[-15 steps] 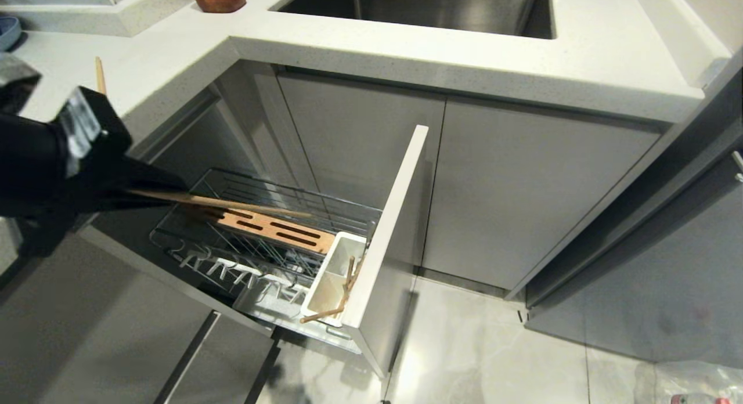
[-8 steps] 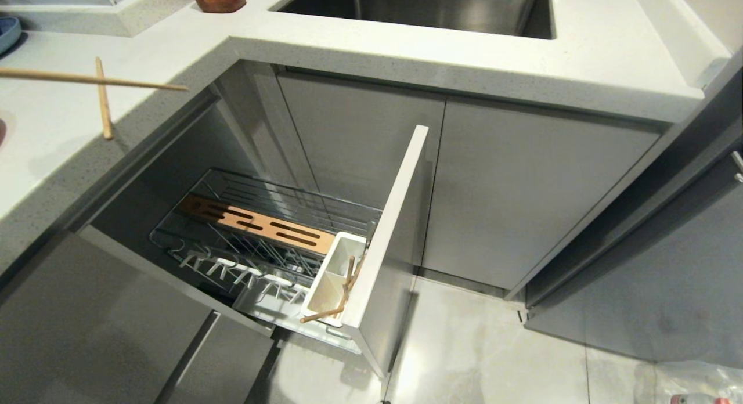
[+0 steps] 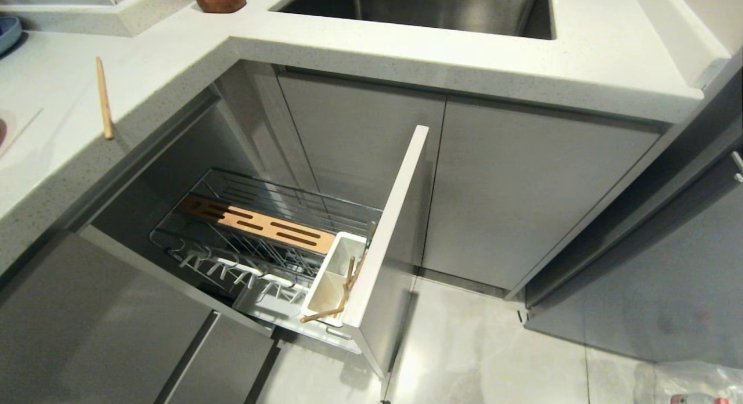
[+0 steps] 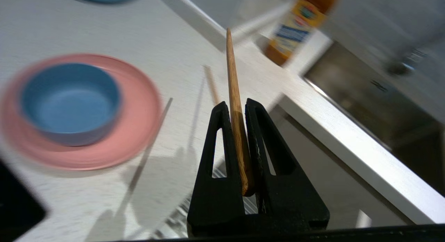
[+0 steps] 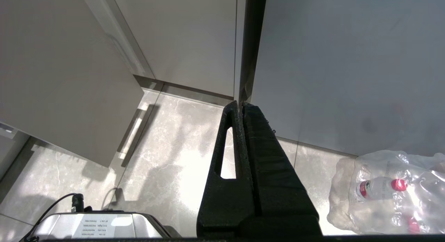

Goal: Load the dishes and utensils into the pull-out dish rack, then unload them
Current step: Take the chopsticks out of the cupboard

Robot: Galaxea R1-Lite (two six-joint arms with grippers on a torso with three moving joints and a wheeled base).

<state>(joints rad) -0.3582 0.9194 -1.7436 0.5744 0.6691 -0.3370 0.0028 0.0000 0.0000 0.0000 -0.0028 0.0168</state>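
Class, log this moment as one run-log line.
left hand: shut on chopstick, above countertop | second chopstick: on countertop | right hand: shut, parked

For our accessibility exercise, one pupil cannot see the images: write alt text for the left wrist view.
The left end effector is shut on a wooden chopstick above a white counter. Behind it a blue bowl sits on a pink plate, with a second chopstick, a bottle and a sink beyond.
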